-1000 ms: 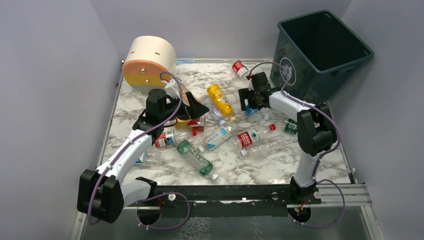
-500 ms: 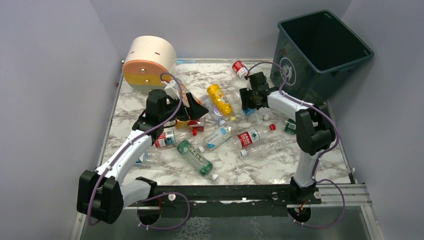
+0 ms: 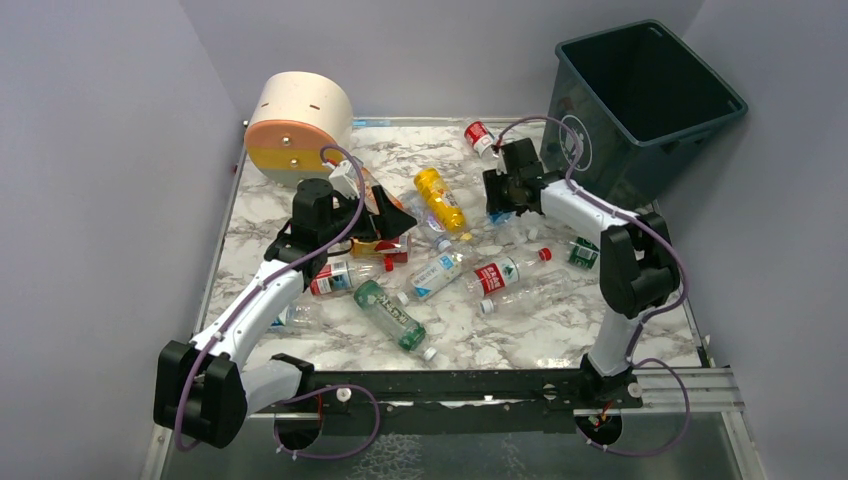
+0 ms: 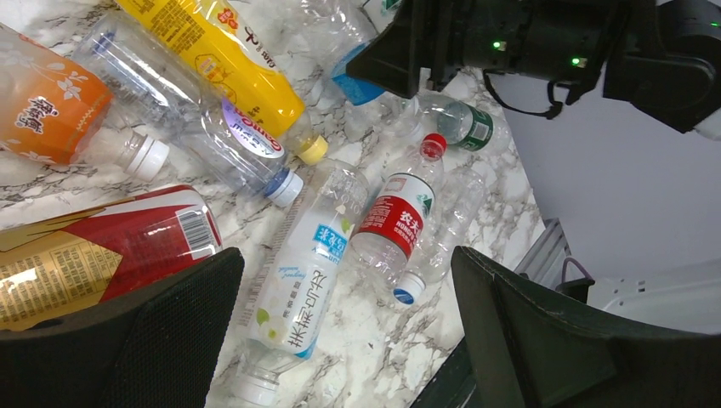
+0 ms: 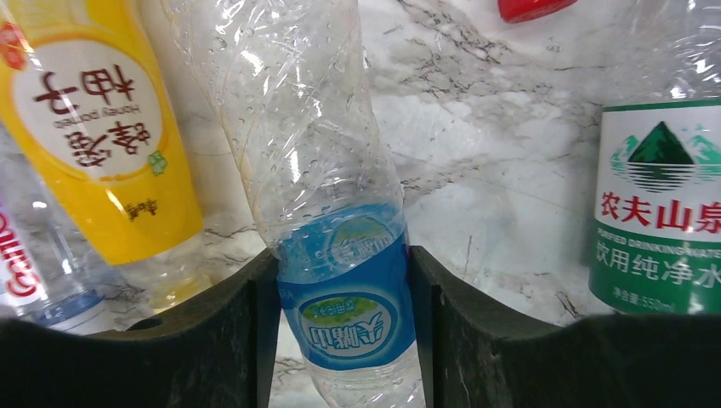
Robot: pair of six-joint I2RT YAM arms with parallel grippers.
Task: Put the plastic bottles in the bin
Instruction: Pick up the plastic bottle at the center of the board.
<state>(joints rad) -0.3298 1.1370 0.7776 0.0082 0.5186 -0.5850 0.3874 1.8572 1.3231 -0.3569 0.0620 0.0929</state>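
My right gripper (image 5: 344, 314) is shut on a clear bottle with a blue label (image 5: 315, 153), its pads pressing both sides of the label. In the top view the right gripper (image 3: 503, 195) sits just left of the dark teal bin (image 3: 650, 100). A yellow bottle (image 5: 93, 127) lies to its left and a green-labelled bottle (image 5: 659, 204) to its right. My left gripper (image 4: 344, 263) hangs open above a white bottle with a blue label (image 4: 302, 272) and a red-labelled bottle (image 4: 394, 212), holding nothing. Several more plastic bottles lie scattered over the marble table (image 3: 300, 335).
A cream cylinder with an orange band (image 3: 298, 125) lies at the back left. An orange bottle (image 4: 47, 110) and a red-and-gold one (image 4: 93, 246) lie close by my left gripper. A green bottle (image 3: 390, 312) lies near the front. Purple-grey walls close in the table.
My right gripper's jaws have closed on the blue-labelled bottle and the gripper has shifted slightly toward the back. The left arm has not moved.
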